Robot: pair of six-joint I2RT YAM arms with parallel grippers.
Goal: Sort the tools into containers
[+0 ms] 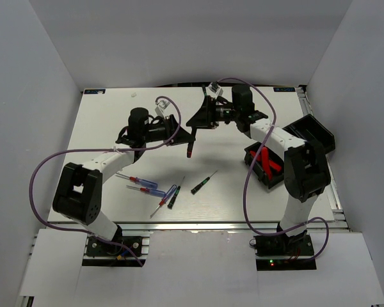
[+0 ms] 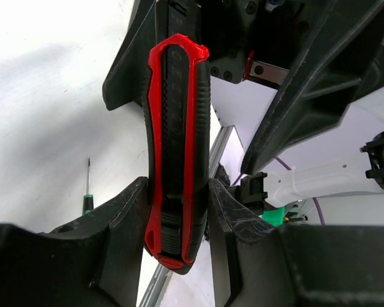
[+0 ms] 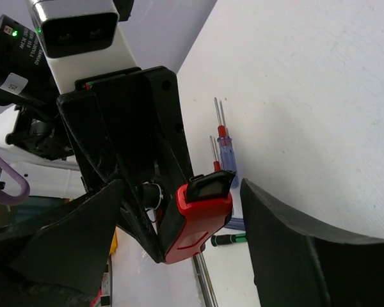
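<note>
You're mid-worktop [image 1: 102, 128], well off its edges: left end effector [image 2: 178, 220] clamps the knife [image 2: 176, 128], right end effector [image 3: 185, 246] gapes wide, flanking its far end.

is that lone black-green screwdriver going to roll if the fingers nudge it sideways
Probably yes: the lone screwdriver looks slim and round, lying flat on the smooth white table, so a side nudge would likely roll it. It looks stiff and light, so it should slide or spin rather than bend.

Red-tipped knife [image 1: 189, 151] in left pincer [image 1: 189, 139], right pincer [image 1: 197, 121] close beside.
</note>
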